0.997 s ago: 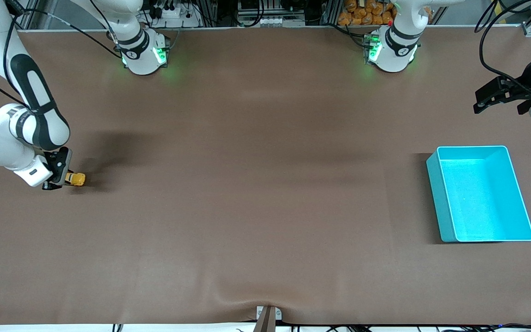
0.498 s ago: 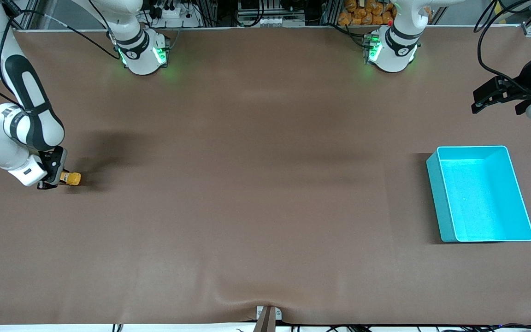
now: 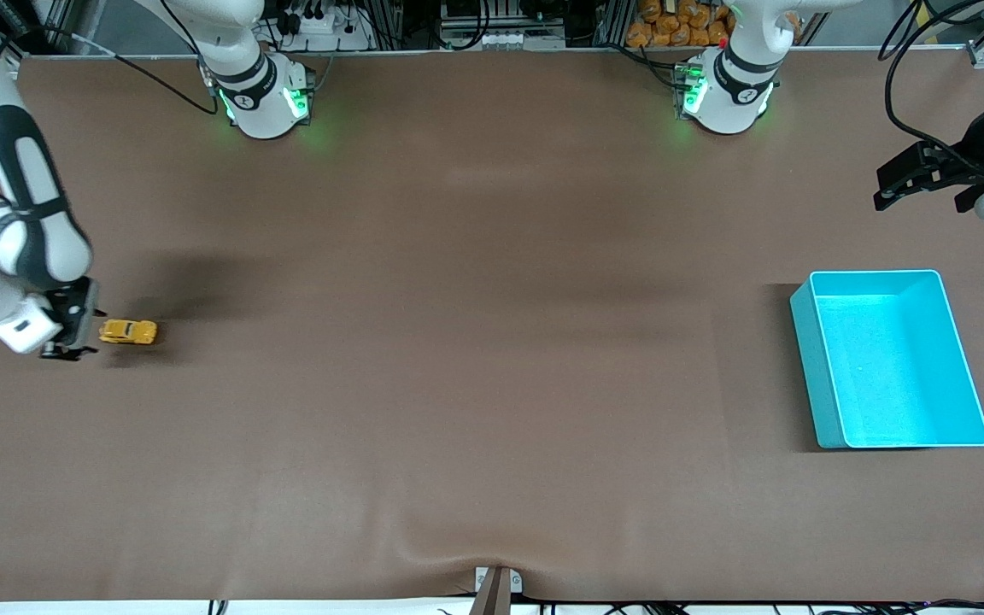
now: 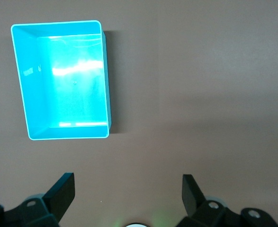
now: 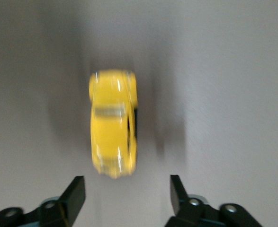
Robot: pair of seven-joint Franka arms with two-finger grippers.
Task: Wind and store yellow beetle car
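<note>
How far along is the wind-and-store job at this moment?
Done: the right end effector has let go; its fingers stand open, apart from the yellow beetle car, which sits on the table toward the right arm's end. In hand: nothing is gripped. Left: the car is not in the teal bin, which holds nothing. The left end effector waits open above the table near the bin.

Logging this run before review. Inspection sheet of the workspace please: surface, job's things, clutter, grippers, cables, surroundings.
Surface: brown mat table, slight ripple at the camera edge.
Job's things: tiny yellow beetle toy car on the mat, toward the right arm's end; empty teal rectangular plastic bin toward the left arm's end.
Clutter: nothing seen.
Grippers: right gripper open, beside the car, not holding it; left gripper open, waiting above the table's end.
Cables: black cable on the left arm.
Surroundings: equipment racks along the bases' edge.
</note>
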